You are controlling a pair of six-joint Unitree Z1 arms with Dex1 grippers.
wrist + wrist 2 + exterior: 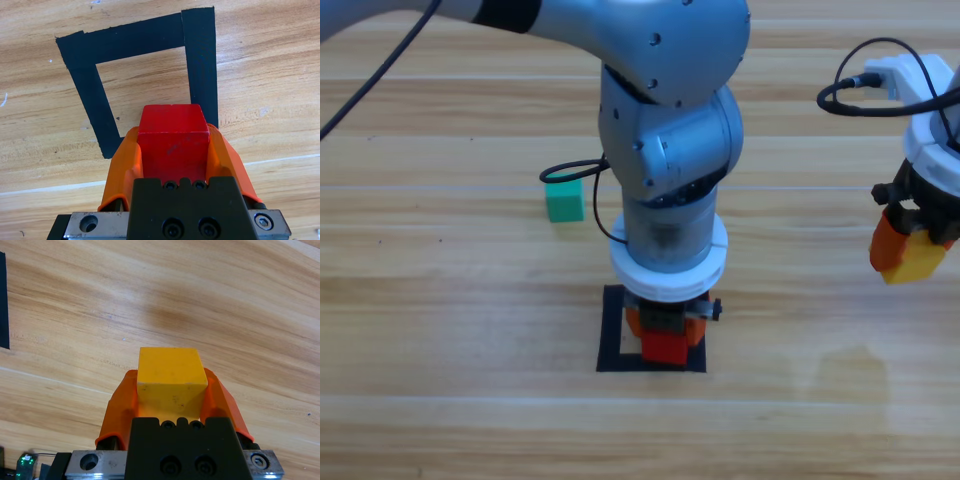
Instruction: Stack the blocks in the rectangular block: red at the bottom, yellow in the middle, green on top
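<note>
My left gripper (665, 340) is shut on the red cube (665, 347) and holds it over the black tape frame (612, 330). In the left wrist view the red cube (172, 140) sits between the orange jaws, just above the near edge of the tape frame (200, 65). My right gripper (908, 258) hangs at the right edge, shut on the yellow cube (920, 258); the right wrist view shows the yellow cube (171, 377) held above bare wood. The green cube (564, 199) rests on the table to the left, behind the frame.
A black cable (570, 170) loops beside the green cube. The left arm's big grey body (665, 150) covers the table's middle. A sliver of black tape (3, 305) shows at the right wrist view's left edge.
</note>
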